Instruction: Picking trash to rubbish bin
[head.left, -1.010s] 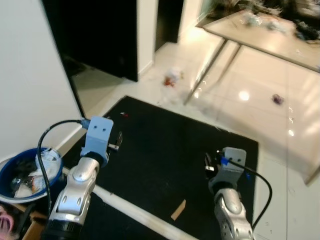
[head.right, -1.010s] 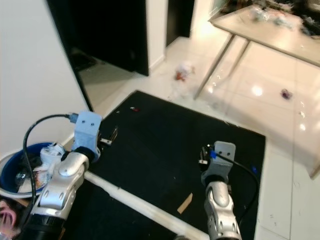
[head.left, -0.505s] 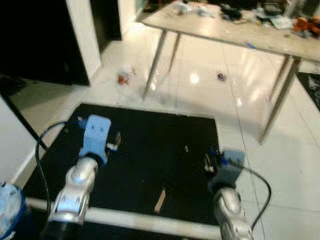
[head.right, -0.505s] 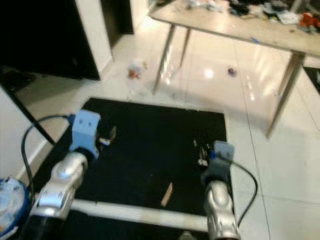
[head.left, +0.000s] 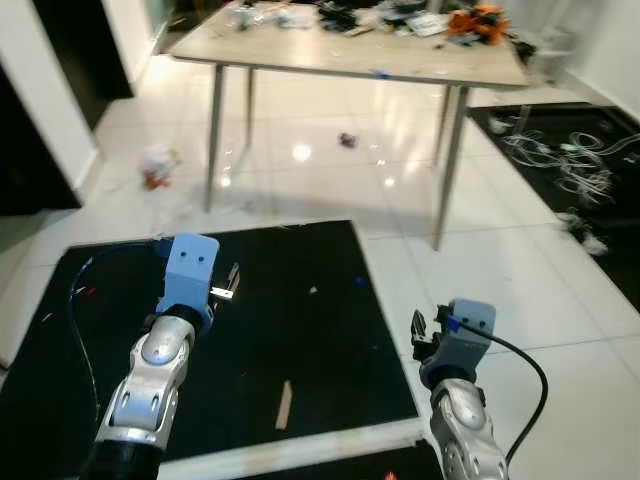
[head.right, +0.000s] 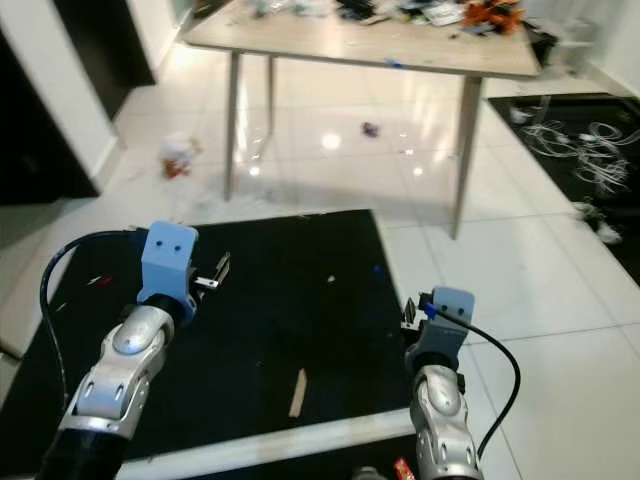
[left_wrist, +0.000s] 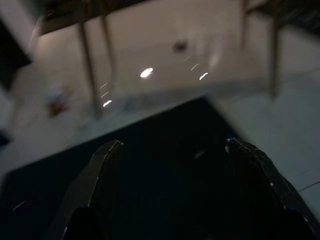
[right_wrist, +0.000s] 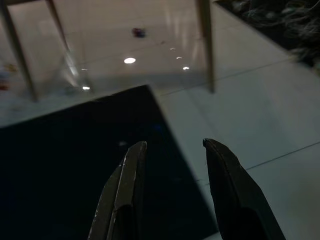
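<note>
Shiny white tile floor (head.left: 520, 270) is stretching out, black mat (head.left: 300, 330) lying near robot. Wooden table (head.left: 350, 55) is standing past mat's far edge, clutter sitting on top. Crumpled trash (head.left: 157, 166) is lying on floor beside table's left legs, small purple bit (head.left: 347, 139) lying under table. Left gripper (left_wrist: 170, 150) is hanging over mat, fingers spread wide, holding nothing. Right gripper (right_wrist: 172, 150) is hanging over mat's right edge, fingers apart, holding nothing.

mat (head.left: 290, 310) foreground | table (head.left: 350, 55) behind | trash (head.left: 157, 167) left of table
</note>
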